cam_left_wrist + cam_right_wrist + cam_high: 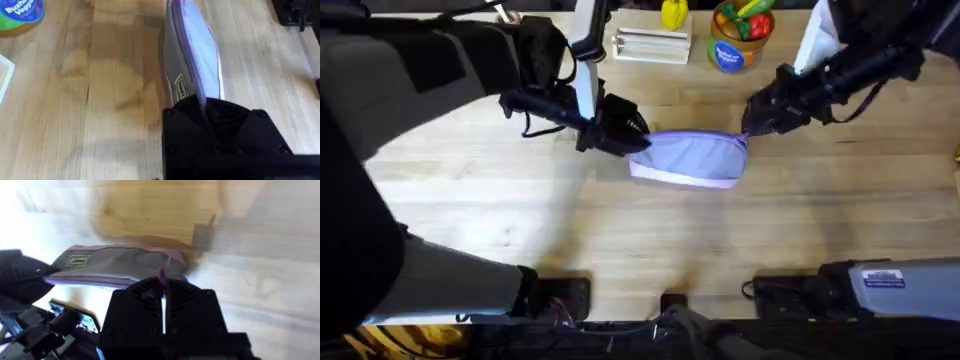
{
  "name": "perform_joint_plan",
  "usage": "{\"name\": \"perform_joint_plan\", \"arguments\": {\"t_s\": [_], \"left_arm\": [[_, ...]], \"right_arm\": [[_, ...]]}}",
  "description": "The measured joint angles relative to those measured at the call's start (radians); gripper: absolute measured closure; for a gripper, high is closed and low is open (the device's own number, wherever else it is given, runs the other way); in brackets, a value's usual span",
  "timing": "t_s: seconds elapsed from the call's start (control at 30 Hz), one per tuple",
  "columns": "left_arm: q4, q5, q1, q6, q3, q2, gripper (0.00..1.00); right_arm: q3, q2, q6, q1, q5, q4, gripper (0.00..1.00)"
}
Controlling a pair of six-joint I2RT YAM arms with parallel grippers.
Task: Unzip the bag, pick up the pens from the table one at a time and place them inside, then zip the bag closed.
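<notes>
1. Pinching the end of the bag (692, 158), the left gripper (638, 140) has its fingers closed on the fabric; its wrist view shows the cloth disappearing between them.
2. The right gripper (748, 128) sits at the bag's other end, fingers shut on what looks like the purple zipper pull (162, 275), seen thin and upright between them in its wrist view.
3. The bag lies mid-table (520, 230), stretched between the two grippers, and the zipper looks closed.
4. It is soft and light and will likely sag or bunch, so holding one end taut while drawing the small pull suits it.
5. The overhead view adds a can (730, 52) and a white rack (651, 45) behind; the left wrist view shows a small label (181, 89) on the bag's side.
</notes>
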Motion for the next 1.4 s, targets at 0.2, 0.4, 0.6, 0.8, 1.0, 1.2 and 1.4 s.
{"name": "perform_joint_plan", "arguments": {"t_s": [0.2, 0.4, 0.6, 0.8, 1.0, 1.2, 1.4], "left_arm": [[-0.008, -0.008, -0.001, -0.013, 0.000, 0.000, 0.958], [-0.010, -0.014, -0.008, -0.013, 0.000, 0.000, 0.958], [-0.012, -0.025, -0.009, -0.014, -0.001, 0.000, 0.958], [-0.012, -0.052, 0.001, -0.014, -0.001, 0.001, 0.959], [-0.012, -0.060, 0.003, -0.014, -0.001, 0.001, 0.959], [-0.012, -0.060, 0.003, -0.014, -0.001, 0.001, 0.959], [-0.008, -0.044, 0.008, -0.014, -0.001, 0.001, 0.281]], "right_arm": [[-0.120, -0.005, 0.038, -0.092, 0.009, 0.032, 0.967], [-0.265, -0.022, 0.122, -0.107, -0.014, 0.135, 0.967], [-0.291, -0.038, 0.166, -0.108, -0.019, 0.142, 0.966], [-0.256, -0.146, 0.173, -0.126, 0.054, 0.107, 0.415], [-0.177, -0.304, 0.164, -0.126, 0.057, 0.090, 0.006], [-0.153, -0.477, 0.095, -0.087, 0.057, 0.081, 0.004], [-0.153, -0.586, -0.020, -0.038, 0.057, 0.076, 0.005]]}}
